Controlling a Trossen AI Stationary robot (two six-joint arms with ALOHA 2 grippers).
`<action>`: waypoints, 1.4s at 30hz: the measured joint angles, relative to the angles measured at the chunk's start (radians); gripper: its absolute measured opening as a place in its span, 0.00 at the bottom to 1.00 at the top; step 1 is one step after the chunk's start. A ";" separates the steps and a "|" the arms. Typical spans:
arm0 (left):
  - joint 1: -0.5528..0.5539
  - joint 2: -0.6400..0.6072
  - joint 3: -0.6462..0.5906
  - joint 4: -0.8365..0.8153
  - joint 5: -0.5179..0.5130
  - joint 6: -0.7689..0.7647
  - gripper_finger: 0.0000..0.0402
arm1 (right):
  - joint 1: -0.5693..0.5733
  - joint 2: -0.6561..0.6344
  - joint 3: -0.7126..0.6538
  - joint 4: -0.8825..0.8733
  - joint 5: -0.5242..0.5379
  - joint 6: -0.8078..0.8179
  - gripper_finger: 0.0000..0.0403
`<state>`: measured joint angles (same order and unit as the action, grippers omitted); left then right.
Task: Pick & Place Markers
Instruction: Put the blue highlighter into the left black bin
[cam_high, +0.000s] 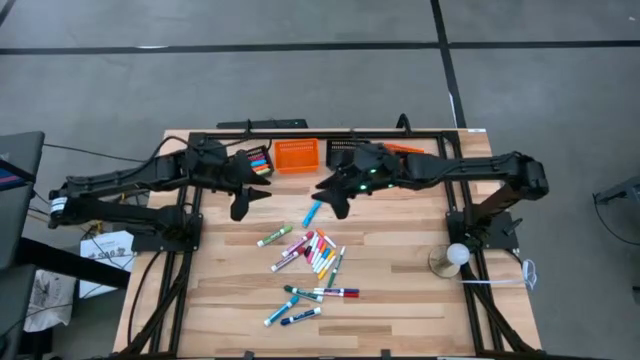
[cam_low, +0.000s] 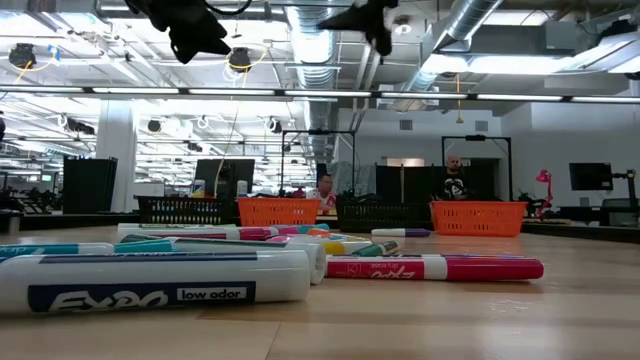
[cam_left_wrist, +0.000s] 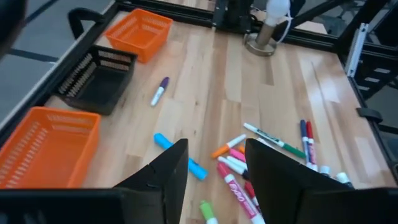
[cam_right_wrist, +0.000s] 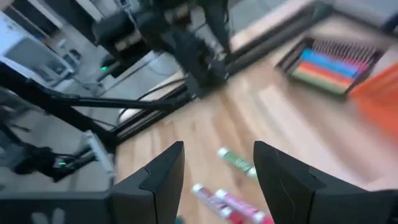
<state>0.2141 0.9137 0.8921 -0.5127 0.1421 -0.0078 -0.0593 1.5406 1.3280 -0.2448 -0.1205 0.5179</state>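
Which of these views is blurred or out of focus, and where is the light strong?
Right wrist view: motion blur smears the black basket of markers and the table's wood. Low view: the nearest Expo marker looks soft, while bright ceiling lights glare behind both arms. High view: even light, the markers sharp. Left wrist view: mostly clear, the blue marker distinct.

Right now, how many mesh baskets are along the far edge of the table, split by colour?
Orange baskets: 2
Black baskets: 2
Total: 4
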 joint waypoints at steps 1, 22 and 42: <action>0.010 -0.005 -0.003 0.002 0.001 0.002 0.40 | 0.000 0.024 0.008 -0.006 -0.013 0.039 0.45; 0.095 -0.397 -0.157 0.025 0.100 0.039 0.40 | -0.109 0.478 0.516 -0.623 -0.009 0.512 0.45; 0.095 -0.507 -0.210 0.027 0.099 0.085 0.40 | -0.106 0.610 0.522 -0.635 -0.011 0.863 0.45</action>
<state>0.3092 0.4068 0.6823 -0.4856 0.2409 0.0776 -0.1649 2.1506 1.8500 -0.8795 -0.1310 1.3805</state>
